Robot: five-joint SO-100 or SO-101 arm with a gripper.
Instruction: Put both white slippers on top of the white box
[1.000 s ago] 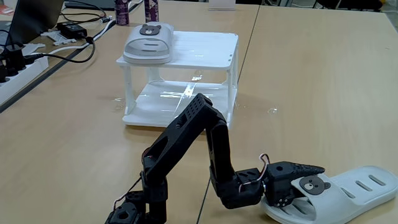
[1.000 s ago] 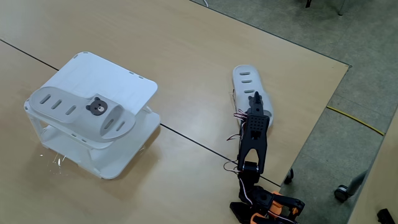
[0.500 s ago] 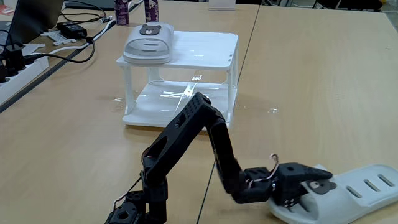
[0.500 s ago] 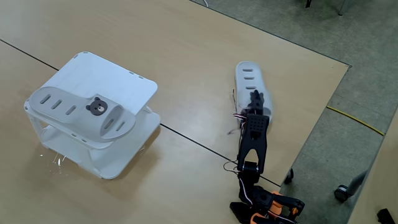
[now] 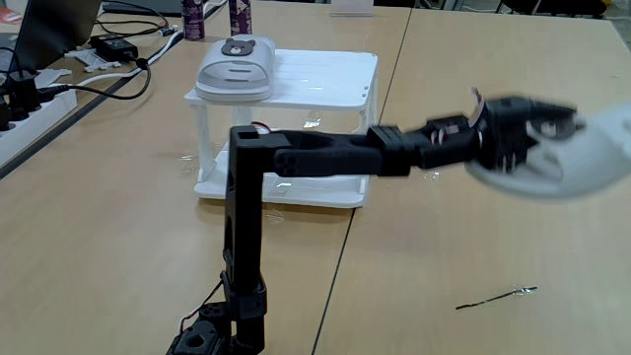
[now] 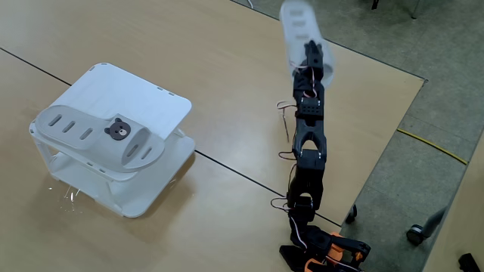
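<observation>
Gripper (image 5: 537, 133) clamped on one slipper (image 5: 592, 158), holding it up in the air, clear of the tabletop (image 5: 473, 256). Arm (image 5: 325, 156) stretched out nearly level, reaching twd the right edge in the low fixed view; motion blur on gripper and slipper, so finger detail is unclear. In the high fixed view the same slipper (image 6: 297, 26) sits at the top of the frame with the gripper (image 6: 311, 57) on its near end, arm (image 6: 306, 143) extended in a long line from its base at the bottom, near the tabletop's right edge.

Other slipper (image 5: 235, 67) lies flat on the box (image 5: 325, 79), on the top's left part in the low view, bear badge facing up. In the high view that slipper (image 6: 102, 134) lies along the box's (image 6: 128, 94) near side, overhanging the top's corner a bit, badge visible mid-strap. Rest of the box top bare. Box stands well apart from the arm base, left of the seam between the two tabletop panels in both fixed views.

Cables (image 5: 118, 59) and a power strip (image 5: 30, 108) at the far left edge in the low view; two bottles (image 5: 212, 15) at the far edge behind the box. Thin wire (image 5: 493, 296) lies on the tabletop, near right.
</observation>
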